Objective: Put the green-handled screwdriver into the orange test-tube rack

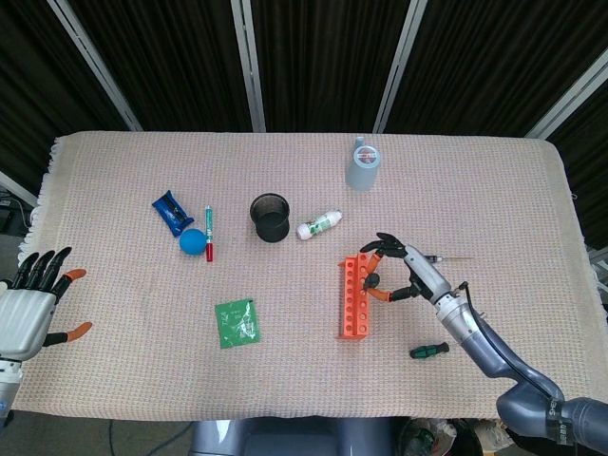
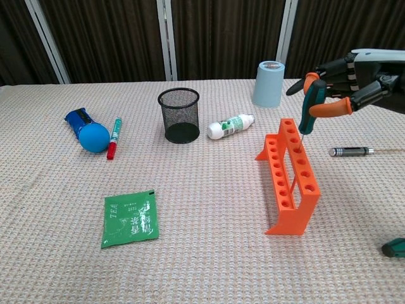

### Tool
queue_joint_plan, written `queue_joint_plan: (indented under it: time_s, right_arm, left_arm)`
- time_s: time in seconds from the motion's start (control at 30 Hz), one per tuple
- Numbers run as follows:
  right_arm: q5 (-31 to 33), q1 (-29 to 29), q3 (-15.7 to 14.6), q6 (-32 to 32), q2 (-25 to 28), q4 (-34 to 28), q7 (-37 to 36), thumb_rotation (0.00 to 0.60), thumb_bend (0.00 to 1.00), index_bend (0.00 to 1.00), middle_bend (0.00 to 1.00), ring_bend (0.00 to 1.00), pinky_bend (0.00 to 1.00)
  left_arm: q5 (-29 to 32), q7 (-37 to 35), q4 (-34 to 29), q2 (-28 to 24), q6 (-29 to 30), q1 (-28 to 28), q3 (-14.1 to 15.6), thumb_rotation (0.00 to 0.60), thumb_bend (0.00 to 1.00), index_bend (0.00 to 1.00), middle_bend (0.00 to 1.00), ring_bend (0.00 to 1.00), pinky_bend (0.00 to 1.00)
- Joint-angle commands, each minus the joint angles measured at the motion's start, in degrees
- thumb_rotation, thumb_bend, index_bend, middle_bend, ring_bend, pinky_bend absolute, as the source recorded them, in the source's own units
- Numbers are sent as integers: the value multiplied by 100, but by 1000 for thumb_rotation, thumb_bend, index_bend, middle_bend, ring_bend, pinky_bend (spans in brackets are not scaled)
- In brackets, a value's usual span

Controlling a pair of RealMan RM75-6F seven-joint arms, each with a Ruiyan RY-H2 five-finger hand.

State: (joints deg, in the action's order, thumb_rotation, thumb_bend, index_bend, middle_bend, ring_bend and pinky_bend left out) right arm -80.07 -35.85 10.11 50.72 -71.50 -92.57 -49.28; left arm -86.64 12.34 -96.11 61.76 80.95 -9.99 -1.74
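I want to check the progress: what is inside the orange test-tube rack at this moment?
The orange test-tube rack has only the thin shaft of the green-handled screwdriver in a hole near its far end, with the right robot hand gripping the handle. The other holes look empty. The tip cannot be seen.

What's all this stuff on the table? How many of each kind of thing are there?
Screwdrivers: 3 (held screwdriver in right hand, grey screwdriver, dark-green screwdriver)
Packets: 2 (blue packet, tea packet)
Cups: 2 (mesh cup, pale cup)
Ball: 1
Marker: 1
Bottle: 1
Rack: 1
Total: 11
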Motion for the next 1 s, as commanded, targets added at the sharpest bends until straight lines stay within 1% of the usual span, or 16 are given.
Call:
queue_joint_plan:
  time_s: [0.03, 0.23, 0.43, 0.53, 0.73, 0.9, 1.0]
  right_arm:
    - [77, 37, -41, 100, -201, 137, 241, 600, 357, 627, 250, 0, 9]
    - [89, 70, -84, 168, -378, 242, 453, 600, 354, 626, 250, 0, 0]
    - [72, 92, -124, 189, -466, 282, 565, 600, 304, 598, 241, 0, 0]
    - [89, 88, -133, 155, -468, 287, 619, 600, 259, 562, 228, 0, 0]
    - [113, 72, -133, 82, -430, 241, 667, 600, 171, 456, 197, 0, 0]
    - [94, 76, -114, 71, -341, 157, 652, 600, 70, 293, 143, 0, 0]
    - [38, 98, -105, 119, -233, 73, 646, 600, 28, 203, 113, 0, 0]
  left_arm:
    - [2, -3, 7, 2, -10, -1, 6, 494, 14, 245, 3, 0, 0]
    - [14, -15, 31, 14, -23, -1, 11, 492, 14, 244, 4, 0, 0]
    - [22, -31, 53, 31, -35, -6, 11, 493, 14, 244, 3, 0, 0]
    - [19, -50, 75, 45, -26, -1, 13, 492, 14, 244, 3, 0, 0]
    - [28, -76, 109, 63, -26, 5, 17, 490, 14, 243, 3, 0, 0]
    - [25, -112, 138, 73, -6, 13, 12, 494, 15, 242, 3, 0, 0]
    - [22, -126, 148, 78, -5, 12, 12, 491, 14, 240, 3, 0, 0]
